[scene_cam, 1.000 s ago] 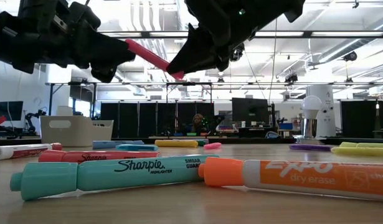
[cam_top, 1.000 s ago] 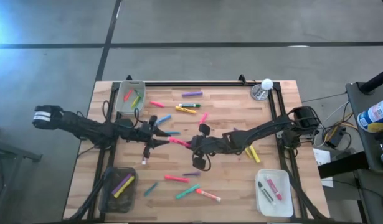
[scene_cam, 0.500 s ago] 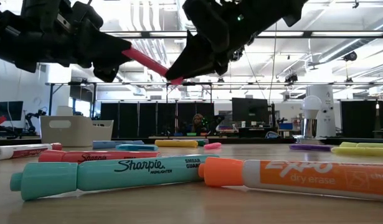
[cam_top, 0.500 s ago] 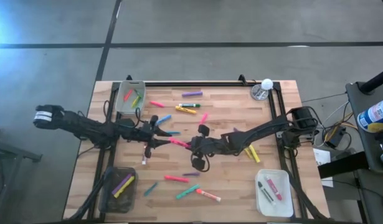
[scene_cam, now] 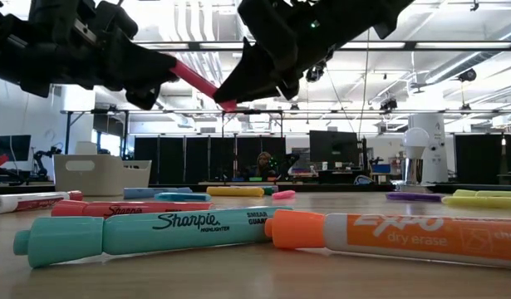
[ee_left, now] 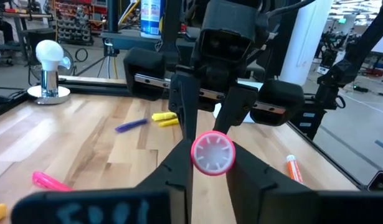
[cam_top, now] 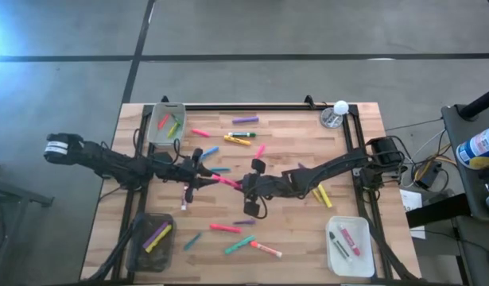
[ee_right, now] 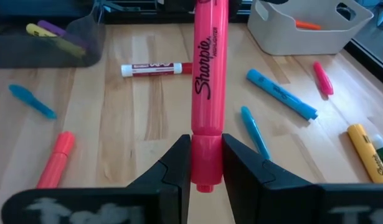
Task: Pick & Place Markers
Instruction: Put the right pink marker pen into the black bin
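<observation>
A pink marker (cam_top: 225, 181) is held in the air over the table's middle, spanning from my left gripper (cam_top: 206, 176) to my right gripper (cam_top: 242, 184). Both grippers are shut on it, one at each end. In the low view the marker (scene_cam: 201, 83) slopes between the two dark hands, well above the wood. Several other markers lie flat on the table, among them a teal one (scene_cam: 147, 235) and an orange-capped one (scene_cam: 388, 237) close to the low camera. My left gripper pinches the marker's round butt end (ee_left: 213, 152) between its two fingers (ee_left: 179, 174). The fingers come level from the table's left and lie along the marker, which is clear of the table. My right gripper pinches the marker's short end section (ee_right: 207, 149), past the seam, between its two fingers (ee_right: 175, 168). They come from the table's right, slanting down, and cross the marker at a steep angle. The marker's body (ee_right: 208, 68) slopes up ahead of the fingers, lifted clear.
A white bin (cam_top: 166, 123) stands at the far left, a dark bin (cam_top: 151, 238) at the near left and a white bin (cam_top: 349, 245) at the near right, each with markers in it. A metal stand with a white ball (cam_top: 333, 115) is at the far right.
In the low view the stretch of pink marker showing between the two grippers has grown a little shorter. The marker stays in the air over the table's middle, and neither arm has travelled noticeably.
</observation>
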Robot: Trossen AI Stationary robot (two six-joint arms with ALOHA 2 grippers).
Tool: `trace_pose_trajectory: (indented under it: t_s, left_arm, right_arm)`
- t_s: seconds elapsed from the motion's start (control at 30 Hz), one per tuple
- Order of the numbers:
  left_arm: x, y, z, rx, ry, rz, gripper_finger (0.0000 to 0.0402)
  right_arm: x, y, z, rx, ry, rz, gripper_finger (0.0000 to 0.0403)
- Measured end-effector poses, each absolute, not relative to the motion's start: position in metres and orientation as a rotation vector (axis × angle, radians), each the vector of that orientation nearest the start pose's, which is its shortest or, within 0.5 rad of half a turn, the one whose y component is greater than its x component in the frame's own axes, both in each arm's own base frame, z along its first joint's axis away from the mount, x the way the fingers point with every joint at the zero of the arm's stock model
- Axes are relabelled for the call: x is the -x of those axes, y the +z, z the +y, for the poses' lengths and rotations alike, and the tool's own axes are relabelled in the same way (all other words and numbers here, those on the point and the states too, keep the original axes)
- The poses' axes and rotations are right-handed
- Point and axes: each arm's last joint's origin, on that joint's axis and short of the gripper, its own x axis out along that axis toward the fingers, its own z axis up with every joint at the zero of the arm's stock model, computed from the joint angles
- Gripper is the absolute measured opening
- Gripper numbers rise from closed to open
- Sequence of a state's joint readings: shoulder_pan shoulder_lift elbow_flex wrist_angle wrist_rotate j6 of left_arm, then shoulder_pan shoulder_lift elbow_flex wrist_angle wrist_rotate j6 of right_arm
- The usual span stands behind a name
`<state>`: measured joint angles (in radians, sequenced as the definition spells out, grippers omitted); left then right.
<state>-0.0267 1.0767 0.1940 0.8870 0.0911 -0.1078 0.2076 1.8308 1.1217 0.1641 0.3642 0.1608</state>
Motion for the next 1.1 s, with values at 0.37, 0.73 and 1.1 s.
trace_pose_trajectory:
  t_s: [0.37, 0.73, 1.1]
  left_arm:
    - [-0.194, 0.19, -0.011, 0.107, -0.124, -0.033, 0.007]
    - [-0.193, 0.206, -0.011, 0.108, -0.128, -0.094, 0.0068]
    - [-0.184, 0.248, -0.019, 0.195, -0.066, 0.479, 0.0067]
  right_arm:
    - [-0.387, 0.195, 0.072, 0.015, -0.189, 0.515, 0.0118]
    - [-0.377, 0.201, 0.071, 0.024, -0.22, 0.575, 0.0187]
    - [-0.36, 0.193, 0.085, 0.025, -0.194, 0.639, 0.0187]
